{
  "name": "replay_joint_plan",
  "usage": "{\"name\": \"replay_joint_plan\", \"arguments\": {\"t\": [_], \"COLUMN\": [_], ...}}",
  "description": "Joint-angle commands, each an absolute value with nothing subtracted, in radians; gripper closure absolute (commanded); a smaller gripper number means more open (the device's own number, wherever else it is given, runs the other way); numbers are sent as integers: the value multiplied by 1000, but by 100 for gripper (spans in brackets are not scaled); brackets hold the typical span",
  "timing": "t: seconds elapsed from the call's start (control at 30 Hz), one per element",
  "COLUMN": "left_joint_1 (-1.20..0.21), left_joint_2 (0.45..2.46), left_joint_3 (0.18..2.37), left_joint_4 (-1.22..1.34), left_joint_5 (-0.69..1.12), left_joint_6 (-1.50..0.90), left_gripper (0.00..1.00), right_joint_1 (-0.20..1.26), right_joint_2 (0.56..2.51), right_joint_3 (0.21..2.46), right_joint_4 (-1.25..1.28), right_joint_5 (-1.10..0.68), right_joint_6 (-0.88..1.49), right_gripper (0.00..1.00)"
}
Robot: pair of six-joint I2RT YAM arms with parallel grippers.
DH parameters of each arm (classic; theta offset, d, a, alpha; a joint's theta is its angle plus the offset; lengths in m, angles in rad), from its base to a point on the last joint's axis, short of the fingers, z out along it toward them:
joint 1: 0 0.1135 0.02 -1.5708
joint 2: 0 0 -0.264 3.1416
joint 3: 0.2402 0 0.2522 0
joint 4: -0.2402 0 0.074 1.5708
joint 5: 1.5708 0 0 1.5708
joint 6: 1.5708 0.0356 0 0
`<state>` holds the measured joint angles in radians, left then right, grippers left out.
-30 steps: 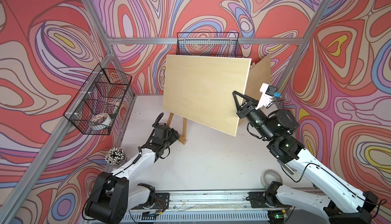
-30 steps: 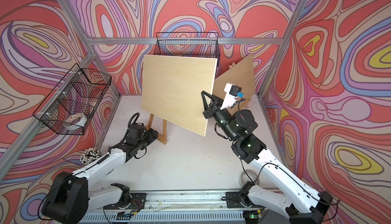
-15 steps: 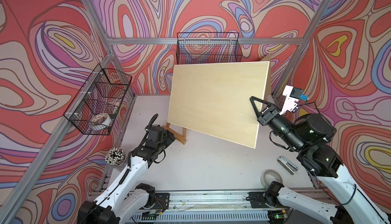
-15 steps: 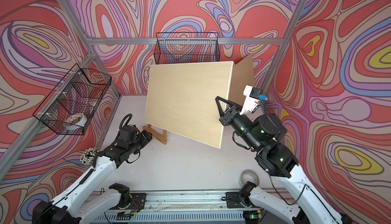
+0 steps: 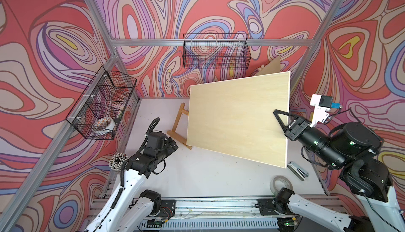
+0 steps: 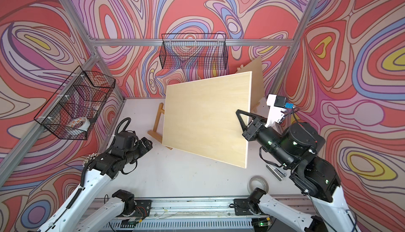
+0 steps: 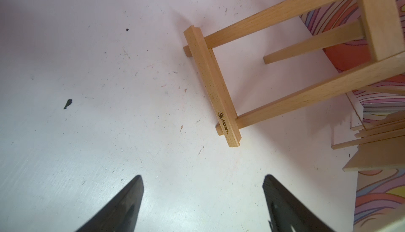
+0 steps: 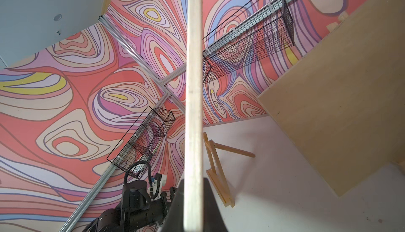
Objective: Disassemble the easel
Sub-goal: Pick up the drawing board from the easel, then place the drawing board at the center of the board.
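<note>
The small wooden easel (image 5: 178,128) (image 6: 156,125) stands on the white table at the back left, bare. The large pale canvas panel (image 5: 237,119) (image 6: 207,119) hangs tilted in the air to its right, and my right gripper (image 5: 277,113) (image 6: 240,113) is shut on the panel's right edge. In the right wrist view the panel's edge (image 8: 194,88) runs between the jaws of the gripper (image 8: 192,186), with the easel (image 8: 217,169) beyond. My left gripper (image 5: 173,144) (image 7: 202,182) is open and empty, a short way in front of the easel's ledge bar (image 7: 211,86).
A second wooden board (image 5: 270,66) leans in the back right corner. Wire baskets hang on the back wall (image 5: 215,53) and the left wall (image 5: 103,106). A tape roll (image 5: 282,181) and a small grey tool (image 5: 298,169) lie front right. A bundle of sticks (image 5: 117,162) stands front left.
My right arm has carried the canvas panel rightward, off the easel. My left gripper has drawn back from the easel's foot and opened slightly.
</note>
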<state>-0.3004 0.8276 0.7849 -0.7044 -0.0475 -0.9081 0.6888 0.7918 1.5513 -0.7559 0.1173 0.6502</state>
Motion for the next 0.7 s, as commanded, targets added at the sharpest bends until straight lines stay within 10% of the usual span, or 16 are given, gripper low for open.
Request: {"name": "replay_joint_plan", "arguments": {"t": [0.0, 0.67], "left_joint_1": [-303, -335], "left_joint_2": [845, 1003], "left_joint_3": [843, 868], "left_joint_4": [-749, -677], "left_joint_5": [-5, 148], "left_joint_6": [-846, -793], "left_gripper": [11, 12], "right_joint_1": [690, 739], "right_joint_2": [734, 684], "right_joint_3": [1642, 1553], "right_joint_4": [-598, -858], "right_joint_5": [110, 152], "right_joint_6": [722, 774], "right_gripper": [100, 100]}}
